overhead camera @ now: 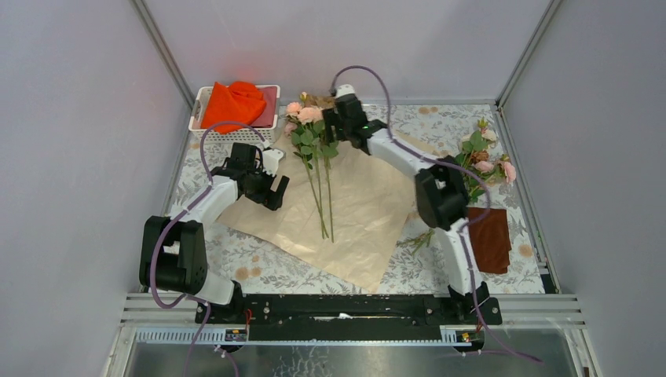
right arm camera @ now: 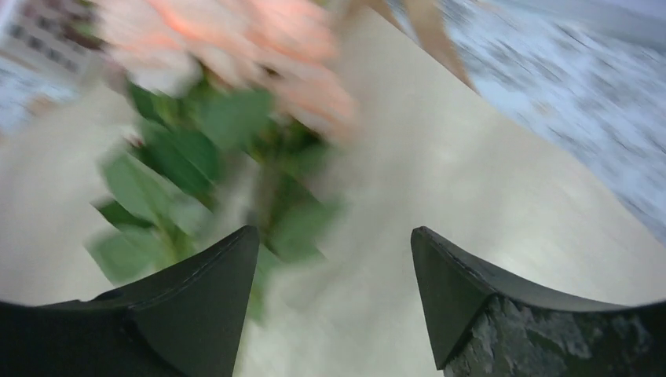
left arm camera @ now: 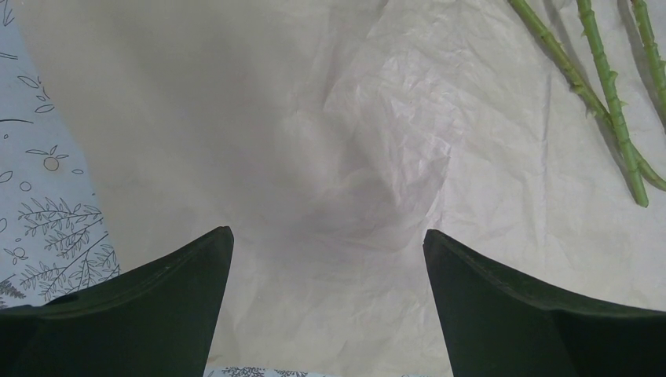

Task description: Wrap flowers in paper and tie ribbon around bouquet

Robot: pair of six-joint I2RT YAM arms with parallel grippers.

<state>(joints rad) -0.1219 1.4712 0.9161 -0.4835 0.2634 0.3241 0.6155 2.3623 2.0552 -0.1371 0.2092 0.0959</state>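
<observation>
The paper [overhead camera: 357, 208] lies flat and crumpled on the patterned mat. Three flowers [overhead camera: 308, 118] lie on it with blooms toward the far side and their stems [left arm camera: 609, 94] running toward me. My right gripper [overhead camera: 331, 128] hovers just right of the blooms, open with nothing between its fingers. Its wrist view is blurred and shows leaves and pink blooms [right arm camera: 236, 47] to the left of the right gripper [right arm camera: 335, 229]. My left gripper [overhead camera: 275, 192] is open over the paper's left part [left arm camera: 330, 141], and nothing sits in the left gripper [left arm camera: 327, 233]. A tan strip [right arm camera: 430, 31], possibly the ribbon, shows blurred.
A white basket [overhead camera: 201, 106] at the back left holds a bright orange-red cloth [overhead camera: 233, 102]. More flowers [overhead camera: 483, 157] lie at the right of the mat, with a dark brown cloth [overhead camera: 491, 239] in front of them. Aluminium posts and grey walls frame the table.
</observation>
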